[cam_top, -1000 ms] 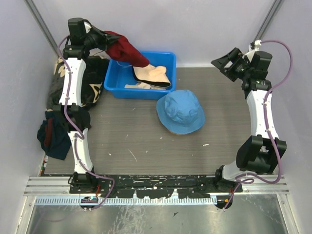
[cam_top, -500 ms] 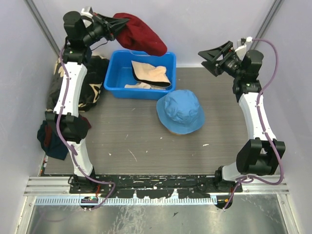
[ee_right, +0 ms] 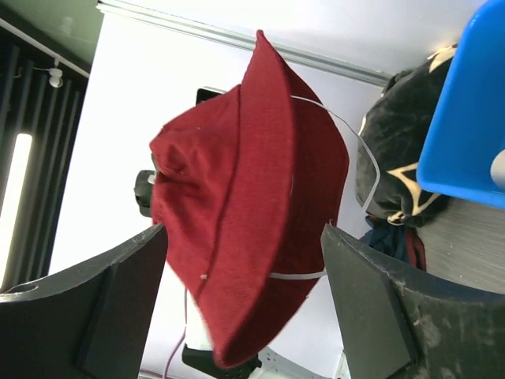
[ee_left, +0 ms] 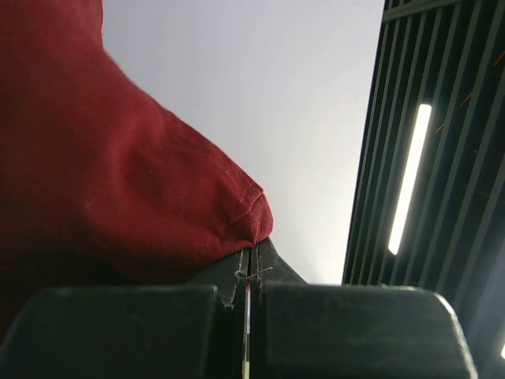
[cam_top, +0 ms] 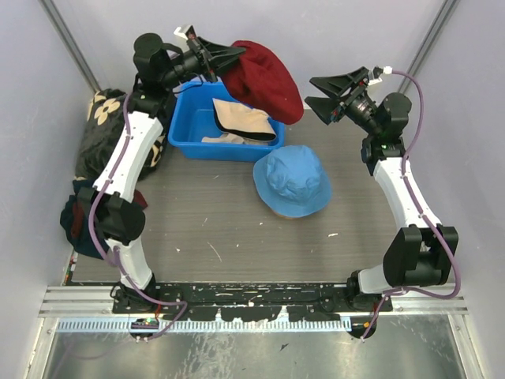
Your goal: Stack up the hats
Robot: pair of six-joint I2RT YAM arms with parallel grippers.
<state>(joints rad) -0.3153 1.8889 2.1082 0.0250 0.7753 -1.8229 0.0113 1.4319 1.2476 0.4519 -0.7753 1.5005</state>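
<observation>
Left pincer (cam_top: 233, 55) clamped on the dark red hat (cam_top: 268, 83), holding it up over the far blue bin (cam_top: 189, 134). Right pincer (cam_top: 317, 91) gapes wide, just right of it.

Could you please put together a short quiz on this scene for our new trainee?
1. True or false: the left gripper is shut on the dark red hat, holding it in the air.
2. The fingers of the right gripper are: A open; B shut on a hat.
3. Fill in: the cream hat lies in the blue ____.
Key: 1 true; 2 A; 3 bin.
</observation>
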